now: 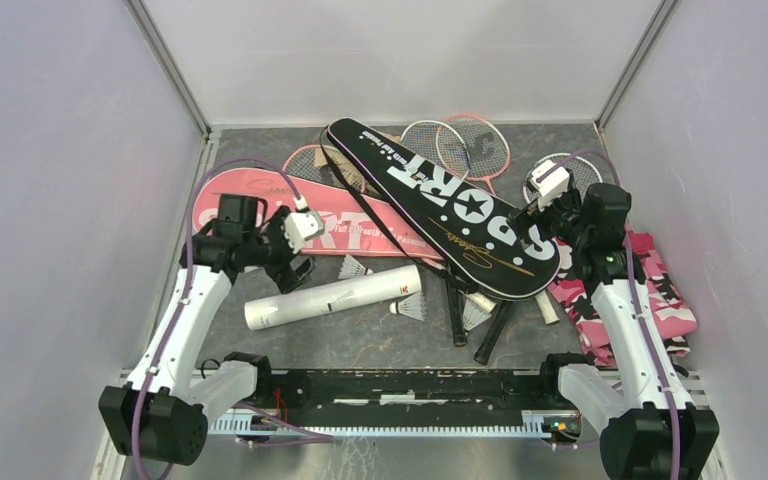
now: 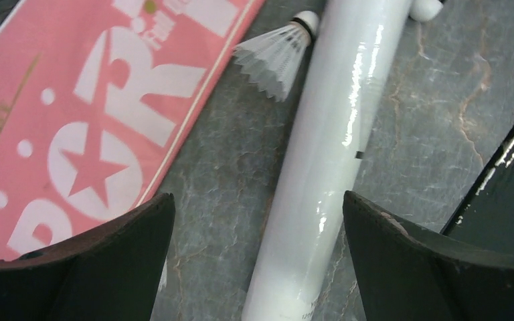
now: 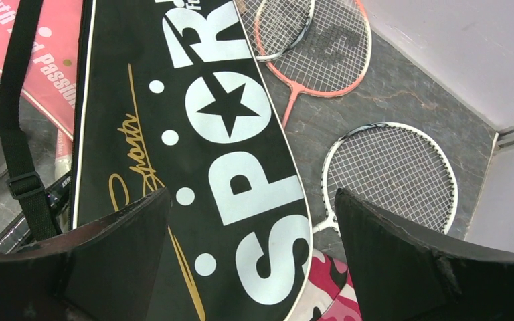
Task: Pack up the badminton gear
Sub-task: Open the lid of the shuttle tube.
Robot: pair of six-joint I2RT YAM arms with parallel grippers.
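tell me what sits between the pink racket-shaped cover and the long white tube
One white feathered shuttlecock, lying on its side between the pink racket-shaped cover and the long white tube. The left wrist view shows it best.

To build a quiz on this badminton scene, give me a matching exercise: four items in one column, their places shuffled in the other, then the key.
Items
1. black cover
2. pink cover
3. white tube
4. camouflage cloth

Places
A. far right
B. far left, one end under another cover
C. centre, lying over racket handles
D. left of centre, beside a shuttlecock

Pairs: 1-C, 2-B, 3-D, 4-A
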